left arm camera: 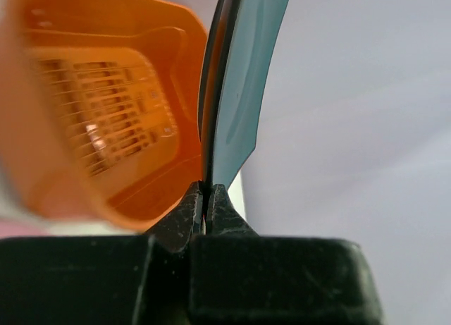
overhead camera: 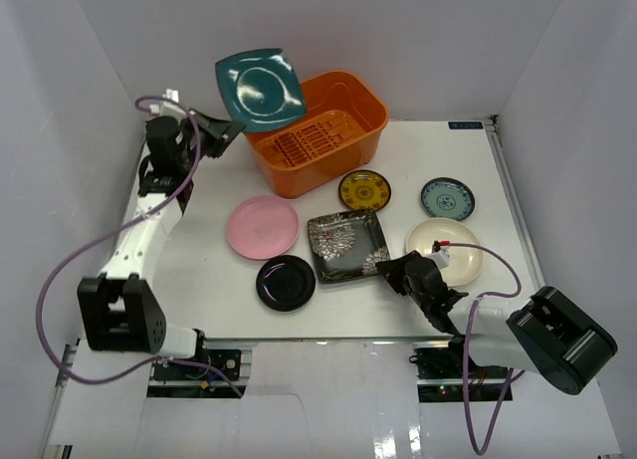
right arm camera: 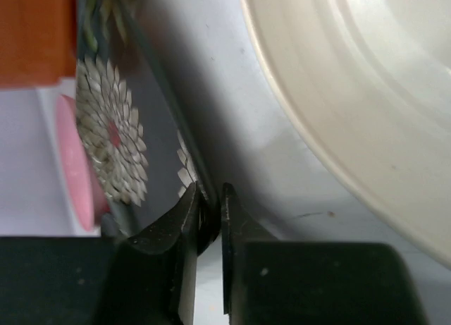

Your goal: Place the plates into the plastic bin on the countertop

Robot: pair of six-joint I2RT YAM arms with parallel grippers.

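My left gripper point(overhead camera: 221, 130) is shut on the edge of the squarish teal plate point(overhead camera: 261, 89) and holds it tilted in the air over the far left corner of the orange plastic bin point(overhead camera: 328, 170). In the left wrist view the gripper point(left arm camera: 208, 191) pinches the plate point(left arm camera: 243, 78) edge-on, with the bin point(left arm camera: 106, 106) behind it. My right gripper point(overhead camera: 390, 270) is shut on the near right rim of the square black flowered plate point(overhead camera: 346, 244). It shows in the right wrist view point(right arm camera: 211, 198) with the plate point(right arm camera: 113, 135) between its jaws. The countertop point(overhead camera: 199, 270) is white.
The pink plate point(overhead camera: 262, 227) and the glossy black plate point(overhead camera: 286, 283) lie left of the flowered one. The yellow-patterned plate point(overhead camera: 364, 190) lies just behind it; the teal-and-white plate point(overhead camera: 447, 198) and the cream plate point(overhead camera: 444, 250) lie to the right. The cream plate point(right arm camera: 366, 92) is close beside my right gripper.
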